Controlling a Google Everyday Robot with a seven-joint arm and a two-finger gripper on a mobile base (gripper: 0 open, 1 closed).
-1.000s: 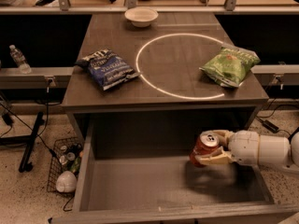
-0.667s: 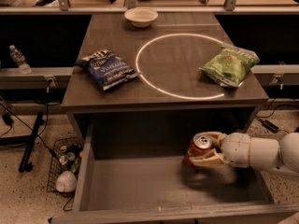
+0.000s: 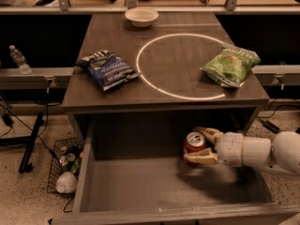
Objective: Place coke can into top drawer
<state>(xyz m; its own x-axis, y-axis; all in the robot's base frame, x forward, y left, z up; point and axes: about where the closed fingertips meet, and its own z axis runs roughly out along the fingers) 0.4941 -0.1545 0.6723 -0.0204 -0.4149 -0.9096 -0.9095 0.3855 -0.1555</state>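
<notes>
Inside the top drawer, right side: pincer is releasing the coke can, resting on the floor.

1 coke can. 1 top drawer, open. 1 gripper, over the drawer's right side, jaws open around the can. 1 bench. 2 chip bags: 1 blue chip bag, 1 green chip bag. 1 white bowl. 1 water bottle. 1 wire basket on the floor.
</notes>
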